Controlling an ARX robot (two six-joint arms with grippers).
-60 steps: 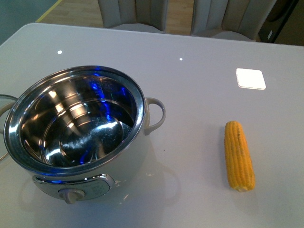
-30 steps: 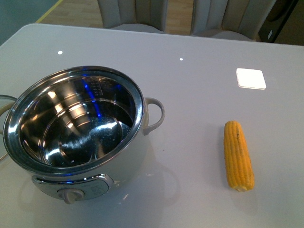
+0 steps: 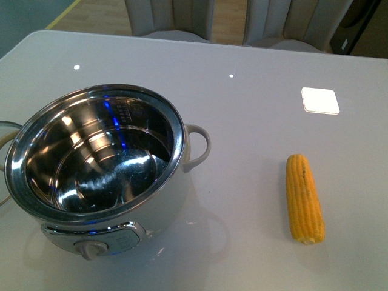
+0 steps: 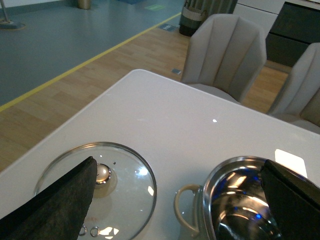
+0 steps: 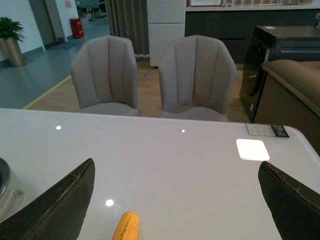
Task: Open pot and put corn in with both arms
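1. Almost nothing is moving since the earlier frames: the pot (image 3: 163, 209) and the corn (image 3: 305, 199) are staying in their places. Only the left gripper is moving, and the blue reflections (image 3: 112, 115) inside the pot are shifting a little.
2. The pot is standing open and empty at the near left of the table (image 3: 242, 109). Its glass lid (image 4: 125, 190) is lying flat on the table just left of it.
3. The corn is lying at the near right, well apart from the pot, with its length running from near to far.
4. The left gripper (image 4: 178, 165) is hanging released above the lid and the pot, holding nothing. The right gripper (image 5: 176, 165) is also spread wide and empty, and only one end of the corn is showing between its fingers.
5. I am judging that the opening is done and that picking up the corn is now the step in hand, most likely for the right arm.
6. To do it well, the right gripper should be coming down over the middle of the corn, with the jaws closing across its width, because the round corn may be rolling away. After that it should be lifting the corn clear above the pot's rim and releasing it low inside.
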